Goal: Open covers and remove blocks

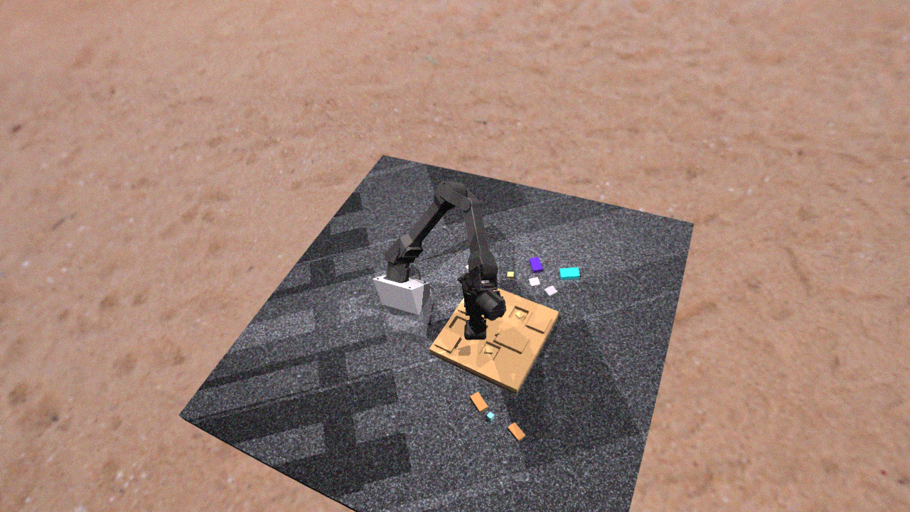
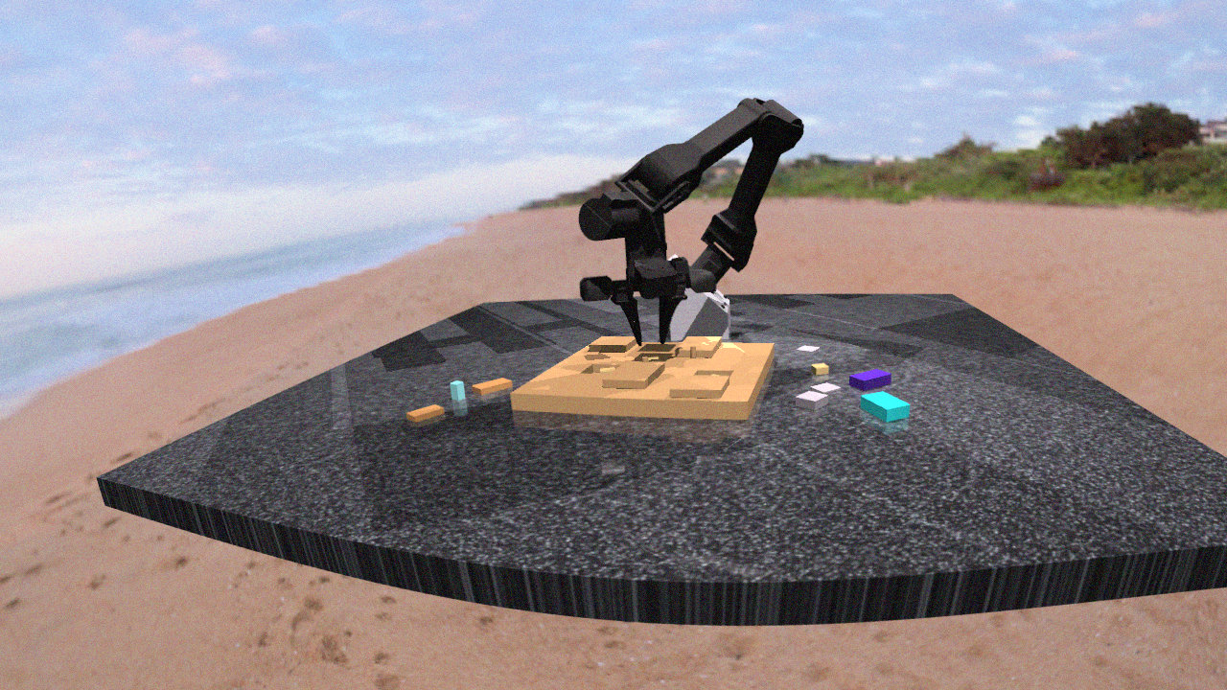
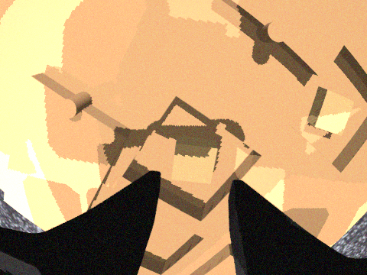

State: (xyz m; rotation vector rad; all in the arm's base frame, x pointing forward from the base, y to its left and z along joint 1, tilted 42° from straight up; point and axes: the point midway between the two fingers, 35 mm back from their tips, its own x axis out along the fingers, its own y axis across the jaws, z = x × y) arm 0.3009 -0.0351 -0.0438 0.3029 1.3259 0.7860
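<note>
The tan puzzle board (image 1: 470, 367) (image 2: 635, 404) lies on the table. Raised tan covers (image 1: 539, 319) (image 1: 512, 339) (image 2: 632, 376) (image 2: 612, 344) (image 3: 180, 65) stand on it, some beside uncovered wells. In the wrist view a small tan block (image 3: 194, 169) sits in a square well just ahead of the fingertips. Another tan block (image 3: 333, 111) sits in a well to the right. My gripper (image 2: 651, 344) (image 3: 195, 185) is partly open with nothing between its fingers, pointing down close above the board. Its tips are hidden in the top view.
On one side of the board lie two orange pieces (image 1: 478, 401) (image 1: 515, 432) and a light blue one (image 1: 490, 415) (image 2: 457, 390). On the other lie a purple block (image 1: 536, 264) (image 2: 869, 379), a cyan block (image 1: 570, 273) (image 2: 884, 405), a yellow block (image 1: 510, 274) (image 2: 820, 369) and pale pieces (image 1: 534, 281) (image 2: 810, 400).
</note>
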